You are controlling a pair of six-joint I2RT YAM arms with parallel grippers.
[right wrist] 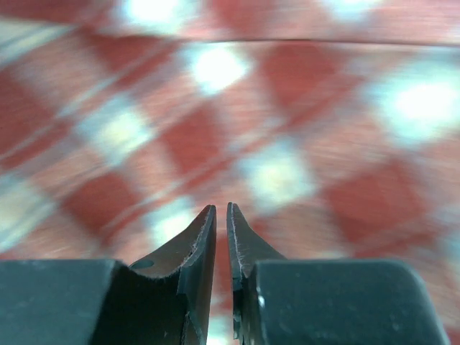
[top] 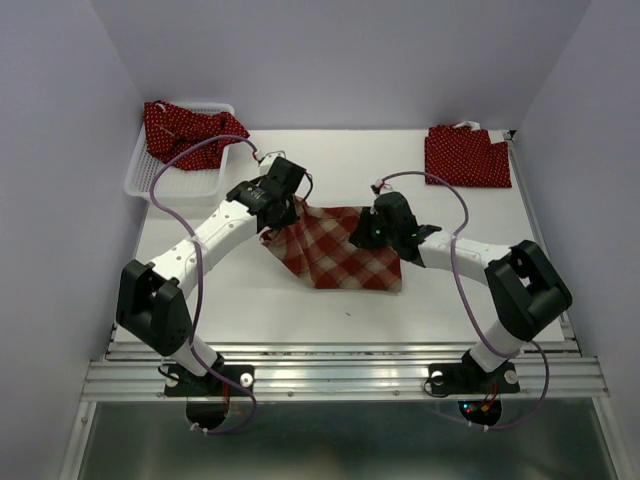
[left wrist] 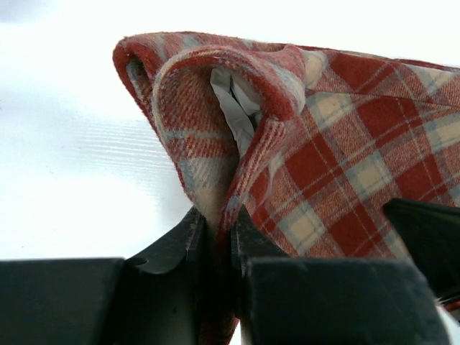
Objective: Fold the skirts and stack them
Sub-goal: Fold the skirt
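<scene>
The red-and-tan plaid skirt (top: 340,255) lies mid-table, its far left corner lifted. My left gripper (top: 290,212) is shut on that corner; in the left wrist view the jaws (left wrist: 223,215) pinch a fold of plaid cloth (left wrist: 345,144) with white lining showing. My right gripper (top: 362,236) is over the middle of the skirt. In the right wrist view its jaws (right wrist: 221,210) stand almost together, and blurred plaid (right wrist: 287,108) fills the view. One dark red dotted skirt (top: 185,125) lies crumpled in the basket. Another (top: 467,155) lies flat at the back right.
The white mesh basket (top: 185,182) stands at the table's back left corner. Grey walls close in on the left, back and right. The metal rail with both arm bases runs along the near edge.
</scene>
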